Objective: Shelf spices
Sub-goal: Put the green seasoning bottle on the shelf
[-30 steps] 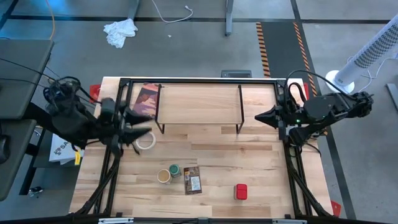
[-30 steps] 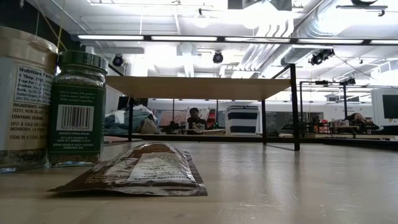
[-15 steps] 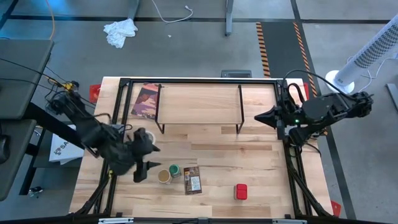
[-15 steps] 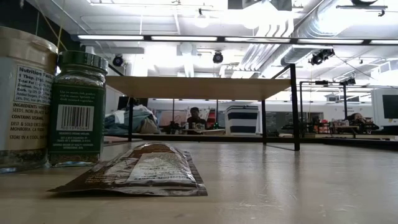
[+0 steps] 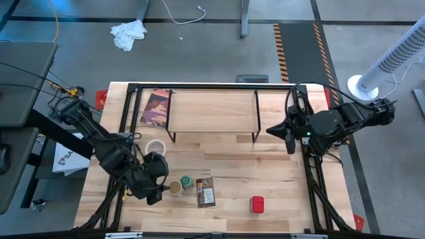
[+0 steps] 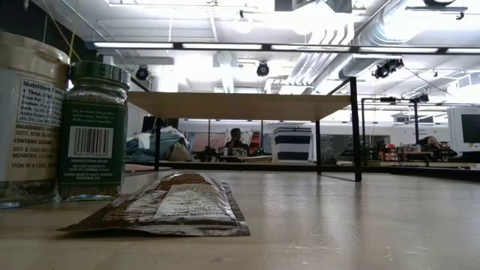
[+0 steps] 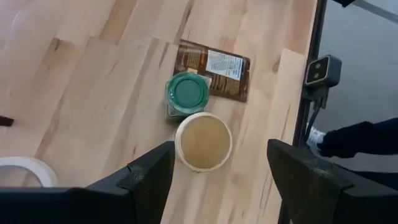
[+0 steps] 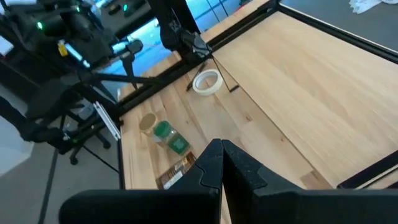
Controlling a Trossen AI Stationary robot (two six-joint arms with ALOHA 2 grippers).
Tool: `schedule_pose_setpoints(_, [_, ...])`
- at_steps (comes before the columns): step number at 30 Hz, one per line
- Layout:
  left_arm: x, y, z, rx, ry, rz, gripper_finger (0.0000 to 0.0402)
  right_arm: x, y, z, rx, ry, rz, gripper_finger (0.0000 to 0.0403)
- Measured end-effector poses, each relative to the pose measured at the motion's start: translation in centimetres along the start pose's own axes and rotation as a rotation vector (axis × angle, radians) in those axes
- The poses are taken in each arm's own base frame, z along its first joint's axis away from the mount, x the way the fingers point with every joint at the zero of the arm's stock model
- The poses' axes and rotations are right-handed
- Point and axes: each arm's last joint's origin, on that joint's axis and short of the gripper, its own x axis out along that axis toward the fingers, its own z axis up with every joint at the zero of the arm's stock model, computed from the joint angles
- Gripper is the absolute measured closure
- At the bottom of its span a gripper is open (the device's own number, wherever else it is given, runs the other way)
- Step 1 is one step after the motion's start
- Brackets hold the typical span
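Note:
Near the table's front stand the tan-lidded jar (image 5: 174, 188) and the green-lidded jar (image 5: 186, 181). The flat packet (image 5: 205, 191) lies beside them, and the red tin (image 5: 257, 204) sits farther right. The shelf (image 5: 212, 109) stands at the back on its wire legs. My left gripper (image 5: 161, 186) hangs open and tipped down, just left of the tan-lidded jar (image 7: 203, 141). Its fingers (image 7: 152, 177) hang well higher than the jar without touching it. My right gripper (image 5: 271, 129) is shut (image 8: 221, 163) above the shelf's right end.
A white tape roll (image 5: 155, 147) lies left of the shelf's front leg. A dark maroon packet (image 5: 156, 106) lies at the shelf's left end. The black table frame (image 5: 312, 179) runs along the sides. Bare wood lies between the shelf and the spices.
My left gripper has swung from beside the tape roll toward the table's near edge and down. It has tipped from nearly level to pointing steeply down, and it ends just left of the tan-lidded jar. My right gripper has edged a little toward the table's left.

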Motion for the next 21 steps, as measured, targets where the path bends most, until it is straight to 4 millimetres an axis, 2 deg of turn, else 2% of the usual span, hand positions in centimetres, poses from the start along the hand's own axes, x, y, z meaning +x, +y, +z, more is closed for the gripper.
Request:
schedule_pose_setpoints(6, [0.0,0.0,0.1,0.016,-0.015,0.006,0.0148,0.3,0.1,-0.2,-0.026,0.02,-0.01,0.0403])
schedule_pose_setpoints(10, [-0.1,0.3,0.1,0.026,-0.037,0.038,0.0148,0.5,0.2,-0.2,0.072,0.017,-0.008,0.0403])
schedule_pose_setpoints(15, [-0.1,0.8,-0.1,0.047,-0.045,0.103,0.0149,2.1,1.1,-0.5,0.083,0.086,0.025,0.0403])
schedule_pose_setpoints(21, [-0.2,1.0,-0.1,0.055,-0.05,0.128,0.0149,4.6,1.9,-1.3,0.06,0.139,-0.014,0.0403])
